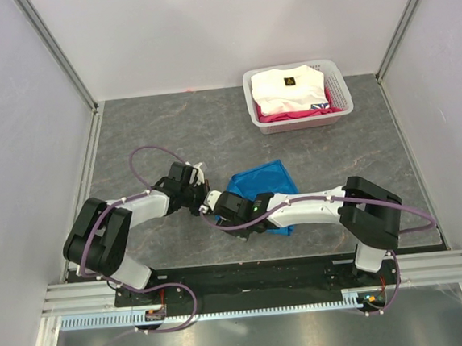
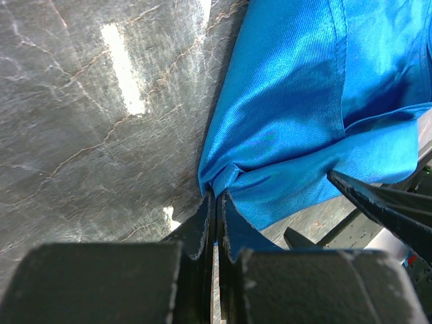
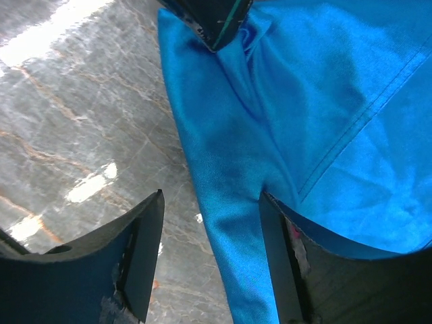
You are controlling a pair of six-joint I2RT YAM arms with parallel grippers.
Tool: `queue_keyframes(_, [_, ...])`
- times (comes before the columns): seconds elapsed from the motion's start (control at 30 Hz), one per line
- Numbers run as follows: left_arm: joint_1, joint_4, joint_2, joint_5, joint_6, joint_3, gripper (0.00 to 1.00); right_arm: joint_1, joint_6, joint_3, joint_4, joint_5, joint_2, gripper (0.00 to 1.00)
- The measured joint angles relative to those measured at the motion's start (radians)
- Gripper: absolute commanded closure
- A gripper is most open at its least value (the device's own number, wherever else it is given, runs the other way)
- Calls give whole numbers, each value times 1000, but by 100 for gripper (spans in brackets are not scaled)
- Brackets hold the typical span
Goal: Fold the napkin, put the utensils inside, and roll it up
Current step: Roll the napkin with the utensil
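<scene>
Hem of the napkin [image 1: 263, 188] attended by both arms.
The napkin lies at mid-width of the surface [image 1: 171, 138], toward its near edge. The left claw [image 2: 217, 202] is pressed together, pinching the cloth's bunched corner on the side toward the surface's left edge. The right claw [image 3: 210, 202] stands spread astride the same hem (one finger over cloth, one over bare surface), which runs straight ahead from it to that pinch.
</scene>
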Motion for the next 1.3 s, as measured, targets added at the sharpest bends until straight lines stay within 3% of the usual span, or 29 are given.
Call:
queue_keyframes(0.53, [0,0,5,5,0,3,98,0,-47,-29,54,55,10,34])
queue_keyframes(0.9, [0,0,5,5,0,3,98,-8,-19,-8,-40,38,-87,15])
queue_keyframes(1.3, [0,0,5,4,0,3,98,-182,-6,-11,-95,-68,-93,17])
